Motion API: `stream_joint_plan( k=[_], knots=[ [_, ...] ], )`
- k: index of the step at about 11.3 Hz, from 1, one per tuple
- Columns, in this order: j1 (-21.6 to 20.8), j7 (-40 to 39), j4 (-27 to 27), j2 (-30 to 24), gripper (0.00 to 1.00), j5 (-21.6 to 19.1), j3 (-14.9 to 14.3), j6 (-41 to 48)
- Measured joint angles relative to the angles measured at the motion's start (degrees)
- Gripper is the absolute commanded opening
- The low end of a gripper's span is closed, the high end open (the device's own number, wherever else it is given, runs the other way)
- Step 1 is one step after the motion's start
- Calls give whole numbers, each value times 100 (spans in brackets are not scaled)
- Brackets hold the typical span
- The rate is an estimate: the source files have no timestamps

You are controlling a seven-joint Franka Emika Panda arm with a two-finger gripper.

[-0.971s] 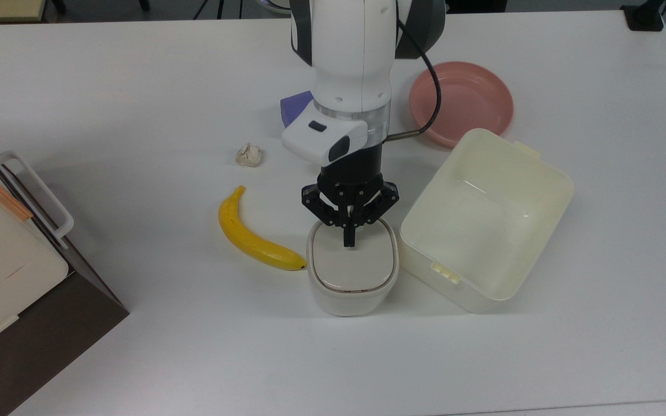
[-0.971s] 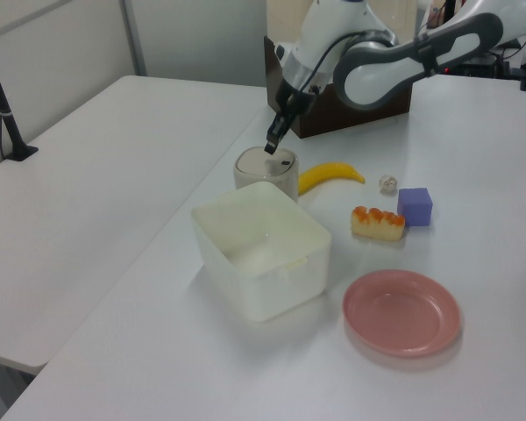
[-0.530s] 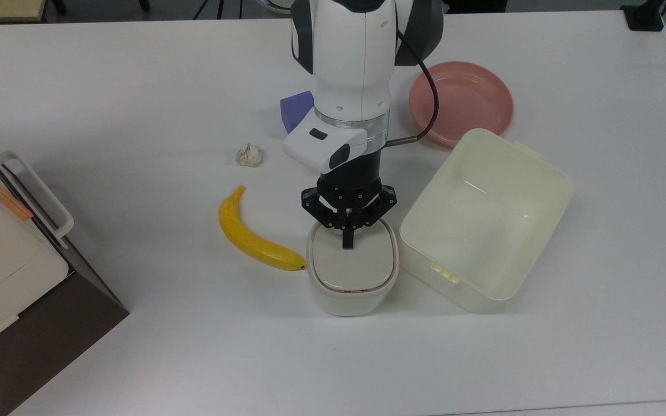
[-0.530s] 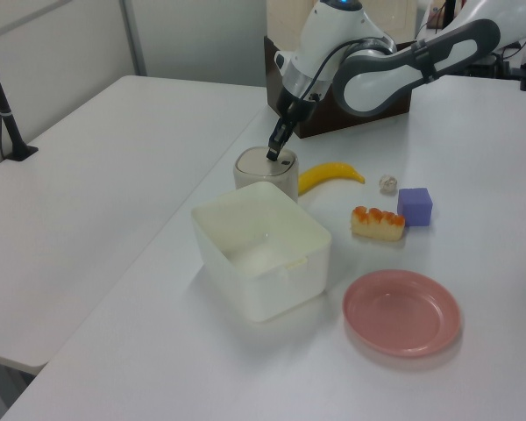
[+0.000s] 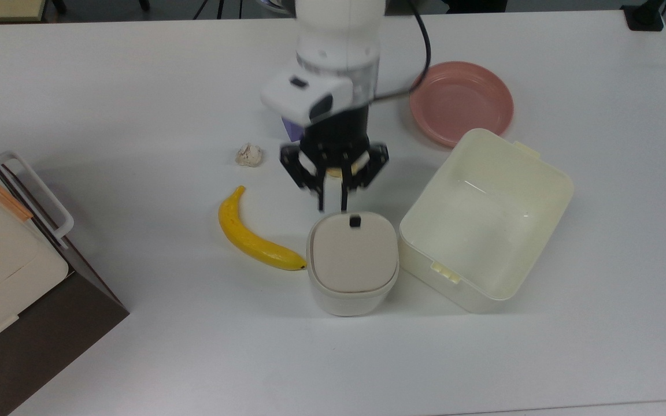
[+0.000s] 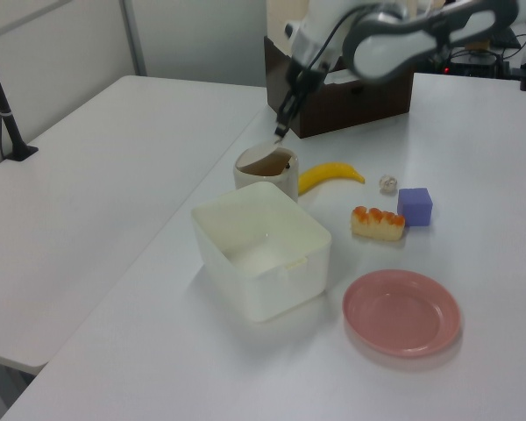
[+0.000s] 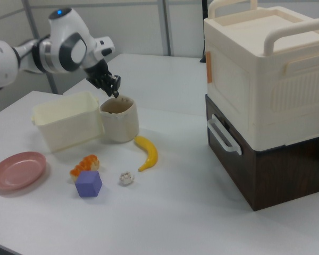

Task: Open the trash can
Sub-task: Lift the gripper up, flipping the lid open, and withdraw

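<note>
Trash can (image 5: pixel 352 263): on table (image 5: pixel 136 86), between banana (image 5: pixel 252 234) and cream box (image 5: pixel 483 219), touching the box; lid tilted ajar. Gripper (image 5: pixel 332 203): above can's button edge, fingers nearly together, holding nothing.

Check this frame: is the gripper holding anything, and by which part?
Nothing is held. The gripper hangs in the air above the trash can, with nothing between its fingers.

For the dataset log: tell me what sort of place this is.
Probably a robotics lab or test room: a robot arm works over a plain white table set with toy-like props, such as a banana, a purple cube and a small trash can.
</note>
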State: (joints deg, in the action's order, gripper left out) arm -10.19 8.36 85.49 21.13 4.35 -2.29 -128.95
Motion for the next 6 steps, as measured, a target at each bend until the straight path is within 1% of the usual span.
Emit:
stream_joint_plan(
  k=[4, 6],
  knots=[
    [116, -2, 129, -952, 100, -1, -4, 2151],
    [117, -4, 257, -1271, 100, -1, -5, 2887]
  ],
)
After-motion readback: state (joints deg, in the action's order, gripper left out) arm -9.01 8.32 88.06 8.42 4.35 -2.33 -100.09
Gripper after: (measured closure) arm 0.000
